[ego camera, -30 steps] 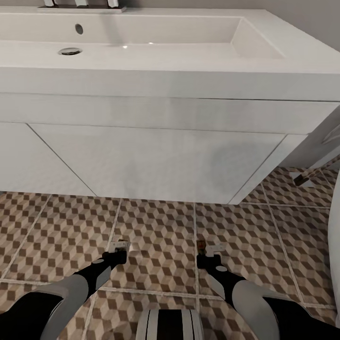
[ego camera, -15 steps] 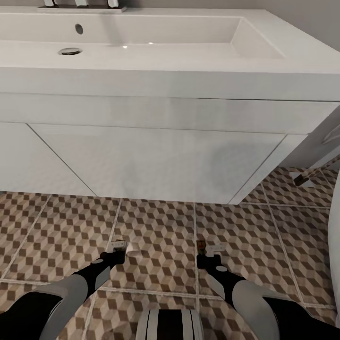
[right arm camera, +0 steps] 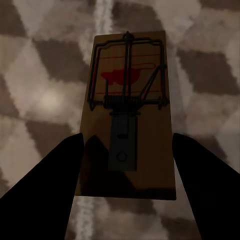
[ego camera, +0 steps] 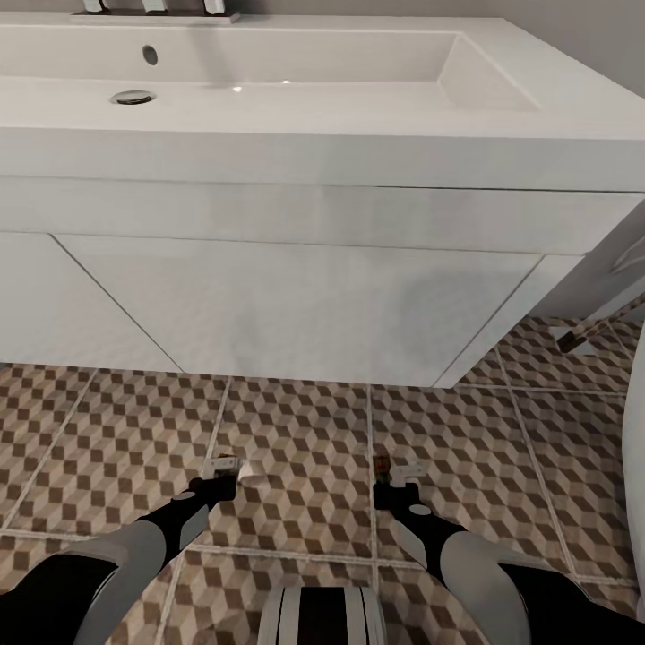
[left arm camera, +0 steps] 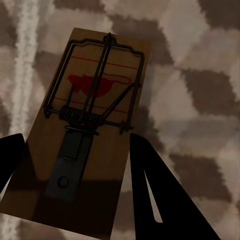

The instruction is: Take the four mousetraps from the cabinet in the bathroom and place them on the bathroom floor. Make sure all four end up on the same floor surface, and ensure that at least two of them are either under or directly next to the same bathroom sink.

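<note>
The white sink and its vanity stand over the cube-patterned floor, with both arms reaching down just in front of them. The left pincer has spread its fingers over the past second. It now stands apart around the left trap, which appears to lie flat on the tiles beside a grout line, so that trap seems to have been released near the sink. The right pincer has not moved. Its fingers sit close on either side of the right trap, low over the floor, and I cannot tell whether they are clamped on it or clear of it. If both traps stay put, the near-sink condition looks met.
</note>
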{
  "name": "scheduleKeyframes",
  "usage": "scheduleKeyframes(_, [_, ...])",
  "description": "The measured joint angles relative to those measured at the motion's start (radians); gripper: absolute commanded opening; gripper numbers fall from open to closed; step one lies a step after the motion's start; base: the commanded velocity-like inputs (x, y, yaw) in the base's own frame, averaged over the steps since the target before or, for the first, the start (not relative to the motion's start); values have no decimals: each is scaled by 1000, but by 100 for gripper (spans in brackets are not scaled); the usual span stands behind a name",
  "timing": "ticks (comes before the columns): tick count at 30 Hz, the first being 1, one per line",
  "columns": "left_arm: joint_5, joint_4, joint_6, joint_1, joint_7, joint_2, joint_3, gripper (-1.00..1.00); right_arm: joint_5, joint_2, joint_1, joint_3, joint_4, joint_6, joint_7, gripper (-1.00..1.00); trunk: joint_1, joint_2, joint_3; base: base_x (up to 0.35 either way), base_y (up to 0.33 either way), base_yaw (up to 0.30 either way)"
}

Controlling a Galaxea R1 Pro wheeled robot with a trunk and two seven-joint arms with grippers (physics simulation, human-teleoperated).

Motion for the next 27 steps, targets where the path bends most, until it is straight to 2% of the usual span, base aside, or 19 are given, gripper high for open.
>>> scheduleKeyframes(27, [-10,0,-2,0,0,-6,-2,-100,0,0,0,0,0,0,0,-100,0,0,0,0,0,0])
